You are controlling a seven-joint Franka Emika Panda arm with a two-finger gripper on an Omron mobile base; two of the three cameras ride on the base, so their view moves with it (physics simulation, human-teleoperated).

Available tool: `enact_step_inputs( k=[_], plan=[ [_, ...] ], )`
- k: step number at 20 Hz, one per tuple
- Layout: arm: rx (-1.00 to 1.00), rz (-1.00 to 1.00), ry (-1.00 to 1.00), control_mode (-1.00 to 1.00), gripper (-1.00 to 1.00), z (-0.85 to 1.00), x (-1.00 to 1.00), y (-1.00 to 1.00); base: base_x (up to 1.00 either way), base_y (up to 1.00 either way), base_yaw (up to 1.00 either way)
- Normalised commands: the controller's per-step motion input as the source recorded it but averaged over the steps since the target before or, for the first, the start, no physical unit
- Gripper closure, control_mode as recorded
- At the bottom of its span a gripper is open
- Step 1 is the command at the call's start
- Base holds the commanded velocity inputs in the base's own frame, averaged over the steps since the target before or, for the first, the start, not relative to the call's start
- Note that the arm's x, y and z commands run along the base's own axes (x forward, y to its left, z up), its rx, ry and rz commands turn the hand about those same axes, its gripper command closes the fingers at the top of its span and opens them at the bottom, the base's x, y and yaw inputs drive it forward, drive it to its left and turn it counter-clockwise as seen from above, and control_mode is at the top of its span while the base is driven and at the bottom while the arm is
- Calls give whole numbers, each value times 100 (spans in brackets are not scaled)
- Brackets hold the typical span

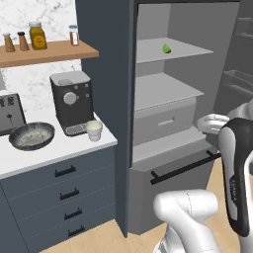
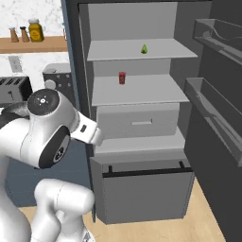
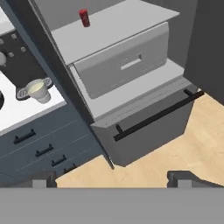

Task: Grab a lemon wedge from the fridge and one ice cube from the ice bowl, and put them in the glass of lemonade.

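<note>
Yellow-green lemon wedge rests on the upper shelf of the fridge, near the middle of that shelf; the fridge door stands open. One shelf lower, a small red can stands upright near the left side. Below that shelf sits a light grey drawer, and under it a bottom compartment with a black bar handle. On the white desk left of the fridge, the pale lemonade glass stands just beside the front of the black coffee machine. The dark ice bowl lies further left, near the toaster. End effector: both fingertips sit wide apart with nothing between them, over the wooden floor in front of the fridge
</note>
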Motion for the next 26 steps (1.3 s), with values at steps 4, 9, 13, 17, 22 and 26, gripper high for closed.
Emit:
enact_step_inputs(
  k=[4, 9, 13, 17, 22, 26],
  plan=[
    [0, 0, 0, 100, -100, 0, 0, 0, 69, -84, 4],
    [0, 0, 0, 100, -100, 0, 0, 0, 63, -47, 17],
    [0, 0, 0, 100, -100, 0, 0, 0, 26, -4, 20],
    [0, 0, 0, 100, -100, 0, 0, 0, 19, 12, 15],
    [0, 0, 0, 100, -100, 0, 0, 0, 62, 0, 19],
    [0, 0, 0, 100, -100, 0, 0, 0, 92, -22, 20]
  ],
)
